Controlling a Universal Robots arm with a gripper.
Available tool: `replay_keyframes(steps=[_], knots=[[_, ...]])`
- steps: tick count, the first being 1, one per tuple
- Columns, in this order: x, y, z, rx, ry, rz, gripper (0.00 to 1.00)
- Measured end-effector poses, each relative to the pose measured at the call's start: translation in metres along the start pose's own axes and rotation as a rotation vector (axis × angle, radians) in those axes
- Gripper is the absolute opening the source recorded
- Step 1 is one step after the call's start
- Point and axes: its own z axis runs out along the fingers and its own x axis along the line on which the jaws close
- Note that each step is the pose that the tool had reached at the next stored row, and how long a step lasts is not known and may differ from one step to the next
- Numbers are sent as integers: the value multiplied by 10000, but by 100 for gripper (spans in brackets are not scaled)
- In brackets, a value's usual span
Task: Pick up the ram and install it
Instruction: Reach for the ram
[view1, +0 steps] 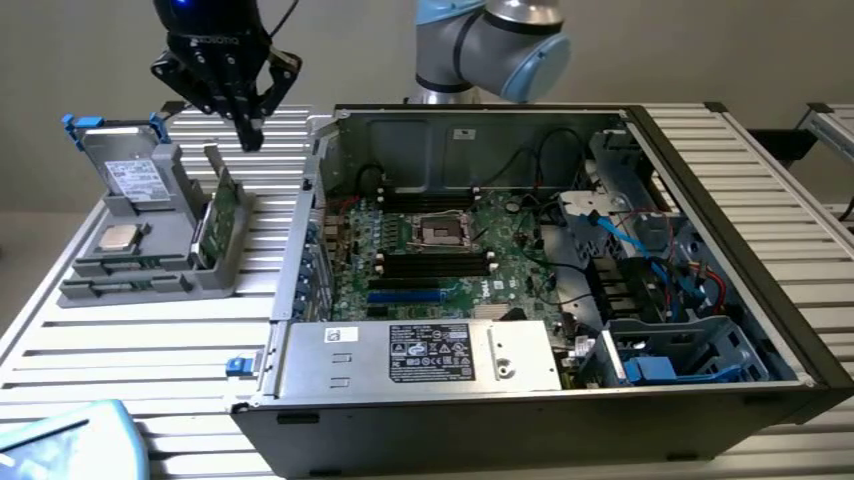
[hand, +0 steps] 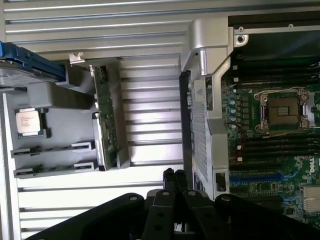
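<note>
The gripper (view1: 251, 135) hangs above the slatted table (view1: 147, 350), its jaws closed on nothing. Its fingertips sit over the far right corner of the gray holder (view1: 100, 290), on the exterior view's left. In the wrist view they (hand: 175, 176) lie over bare slats between the holder and the open computer case (view1: 534, 420). The ram (view1: 215, 172) – a thin green stick – stands on edge along the holder's right side. A silver processor chip (view1: 120, 238) lies in the holder too.
</note>
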Motion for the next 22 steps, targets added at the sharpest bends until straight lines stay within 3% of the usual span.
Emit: replay_keyframes(steps=[22], knots=[[997, -68, 137, 8, 113, 4, 11]])
